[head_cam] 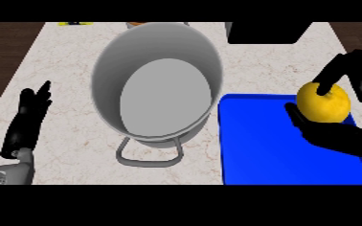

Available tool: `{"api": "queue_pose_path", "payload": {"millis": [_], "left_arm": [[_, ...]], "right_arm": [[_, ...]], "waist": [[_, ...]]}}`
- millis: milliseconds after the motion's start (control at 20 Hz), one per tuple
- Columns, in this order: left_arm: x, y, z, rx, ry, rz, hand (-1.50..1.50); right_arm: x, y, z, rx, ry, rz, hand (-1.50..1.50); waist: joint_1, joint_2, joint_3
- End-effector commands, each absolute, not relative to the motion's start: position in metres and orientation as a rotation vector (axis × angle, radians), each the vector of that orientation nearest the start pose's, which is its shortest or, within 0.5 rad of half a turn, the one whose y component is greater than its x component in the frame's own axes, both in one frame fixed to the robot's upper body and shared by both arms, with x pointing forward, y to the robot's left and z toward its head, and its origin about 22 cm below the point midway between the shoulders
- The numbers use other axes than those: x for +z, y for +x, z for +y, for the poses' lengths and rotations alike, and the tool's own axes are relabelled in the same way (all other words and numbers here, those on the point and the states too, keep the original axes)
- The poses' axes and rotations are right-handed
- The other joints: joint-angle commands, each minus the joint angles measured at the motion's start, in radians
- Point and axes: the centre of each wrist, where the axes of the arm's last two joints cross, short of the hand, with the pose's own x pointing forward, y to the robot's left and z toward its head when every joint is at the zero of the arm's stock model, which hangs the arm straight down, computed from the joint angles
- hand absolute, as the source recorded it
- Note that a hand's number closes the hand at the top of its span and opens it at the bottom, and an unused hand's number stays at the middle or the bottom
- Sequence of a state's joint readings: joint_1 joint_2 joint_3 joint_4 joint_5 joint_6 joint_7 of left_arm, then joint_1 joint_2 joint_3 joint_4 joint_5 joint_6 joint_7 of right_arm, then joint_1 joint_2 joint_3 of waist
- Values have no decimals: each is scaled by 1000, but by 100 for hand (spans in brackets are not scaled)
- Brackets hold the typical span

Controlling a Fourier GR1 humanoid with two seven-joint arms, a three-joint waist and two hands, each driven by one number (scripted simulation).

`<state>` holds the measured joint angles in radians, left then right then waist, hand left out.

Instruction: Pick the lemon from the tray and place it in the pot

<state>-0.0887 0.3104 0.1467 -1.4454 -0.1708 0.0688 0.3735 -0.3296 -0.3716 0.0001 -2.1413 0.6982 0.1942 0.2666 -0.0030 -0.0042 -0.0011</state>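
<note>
A yellow lemon point(324, 102) is at the right, over the blue tray point(262, 143), with my right hand point(332, 134) curled round it: thumb below left, fingers over its top. Whether the lemon touches the tray I cannot tell. The grey metal pot point(106, 67) stands in the middle of the counter, left of the tray, with nothing inside and a handle toward me. My left hand point(27, 119) rests open at the left edge, fingers up, apart from the pot.
A black object point(267, 32) stands at the back right behind the tray. Small yellow and orange items point(76, 24) lie at the counter's far edge. Dark wood shows past the counter's left and right ends.
</note>
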Motion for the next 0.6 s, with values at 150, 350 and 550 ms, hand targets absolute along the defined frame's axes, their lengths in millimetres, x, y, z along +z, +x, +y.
{"api": "queue_pose_path", "payload": {"millis": [150, 350, 550], "left_arm": [[40, 276, 337, -113, 530, -1164, 0], [45, 272, 331, -108, 516, -1174, 0], [31, 272, 328, -122, 513, -1153, 0]], "right_arm": [[266, 222, -185, 875, -866, -1998, 150], [292, 248, -148, 919, -808, -1919, 150], [288, 266, -98, 943, -786, -1838, 150]], "waist": [[7, 3, 0], [14, 2, 0], [16, 4, 0]]}}
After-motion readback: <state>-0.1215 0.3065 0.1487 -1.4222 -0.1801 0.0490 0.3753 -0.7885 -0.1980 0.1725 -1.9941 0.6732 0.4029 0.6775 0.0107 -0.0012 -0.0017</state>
